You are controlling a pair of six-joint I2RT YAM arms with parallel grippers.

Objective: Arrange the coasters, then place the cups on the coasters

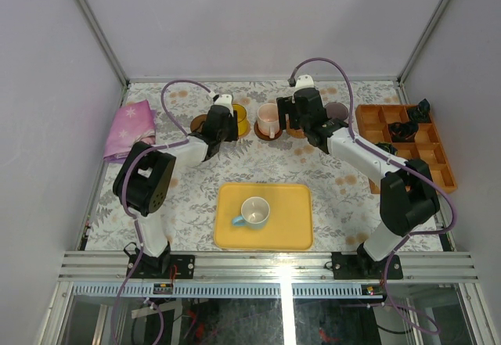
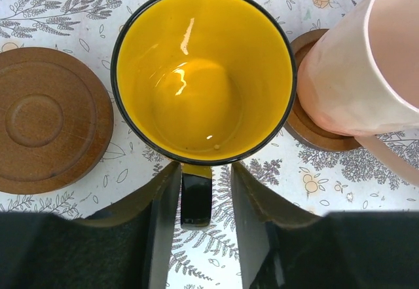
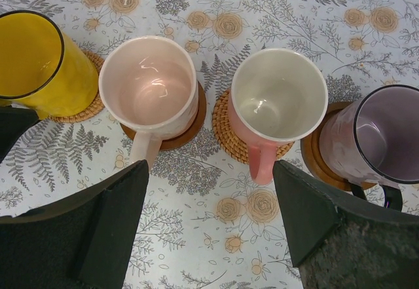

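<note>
The yellow cup (image 2: 203,73) stands on a woven coaster between a bare dark brown coaster (image 2: 46,118) and a pale pink cup (image 2: 360,66) that sits on a brown coaster (image 2: 308,128). My left gripper (image 2: 204,168) is open, its fingers either side of the cup's black handle (image 2: 195,197), with a gap at the right finger. My right gripper (image 3: 211,171) is open wide, high over the cloth in front of the pale pink cup (image 3: 149,82) and a pink cup (image 3: 278,96) on a woven coaster (image 3: 226,135). A purple cup (image 3: 386,132) sits on a brown coaster (image 3: 314,158). A light blue cup (image 1: 254,212) lies on the tray.
A yellow tray (image 1: 227,235) lies near the front edge between the arm bases. An orange compartment tray (image 1: 407,156) with black parts stands at the right. A pink cloth (image 1: 131,126) lies at the far left. Grey walls enclose the table.
</note>
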